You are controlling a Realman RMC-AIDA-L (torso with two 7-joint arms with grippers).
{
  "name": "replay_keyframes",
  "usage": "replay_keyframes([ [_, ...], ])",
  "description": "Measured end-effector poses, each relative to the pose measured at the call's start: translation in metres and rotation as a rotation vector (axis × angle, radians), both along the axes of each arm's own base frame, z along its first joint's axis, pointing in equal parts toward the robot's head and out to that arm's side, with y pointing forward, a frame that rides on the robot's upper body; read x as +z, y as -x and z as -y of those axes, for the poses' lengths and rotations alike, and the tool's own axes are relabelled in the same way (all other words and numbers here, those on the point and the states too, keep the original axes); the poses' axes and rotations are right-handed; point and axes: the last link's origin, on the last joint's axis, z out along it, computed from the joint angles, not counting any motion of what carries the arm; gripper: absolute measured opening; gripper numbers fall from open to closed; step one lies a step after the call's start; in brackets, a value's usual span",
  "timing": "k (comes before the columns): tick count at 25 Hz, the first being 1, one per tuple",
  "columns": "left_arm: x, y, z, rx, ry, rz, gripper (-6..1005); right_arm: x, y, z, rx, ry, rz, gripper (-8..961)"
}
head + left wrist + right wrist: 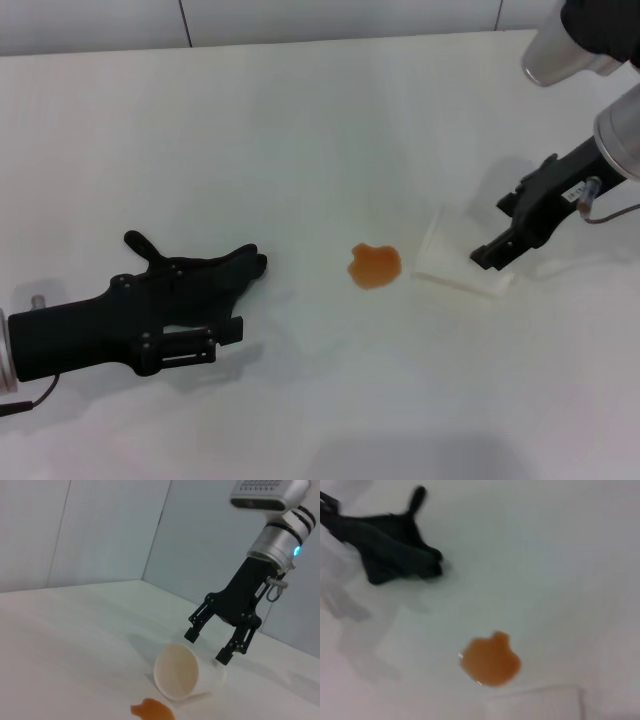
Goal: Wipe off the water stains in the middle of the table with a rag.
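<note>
My left end effector (215,325) lay low on the white smooth surface (300,120), over the black soft rag (215,270); I could not tell its fingers' state. The small orange liquid stain (374,265) sat well apart from the rag. My right end effector (212,642) hung open above a tipped white paper cup (182,672) just beside the stain.

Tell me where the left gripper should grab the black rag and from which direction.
Judging by its pose, grip the rag at its bunched middle, coming straight down from above. It lies flat on the table with thin finger-like points that would slip out. The left gripper already sits at its near edge; the spill lies to its right.
</note>
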Motion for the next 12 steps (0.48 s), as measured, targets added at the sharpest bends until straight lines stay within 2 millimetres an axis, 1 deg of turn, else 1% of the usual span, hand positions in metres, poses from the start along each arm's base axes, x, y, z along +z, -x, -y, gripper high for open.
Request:
replay_keyframes([
  [3,-0.0003,-0.0002,-0.0002,0.0,0.0,0.0,857,-0.0013,-0.0049,-0.0003,-0.014,-0.011,0.023,853],
  [12,-0.0009,-0.0007,-0.0007,0.0,-0.001,0.0,857,-0.0047,-0.0117,0.003,-0.035,0.001,0.02,854],
])
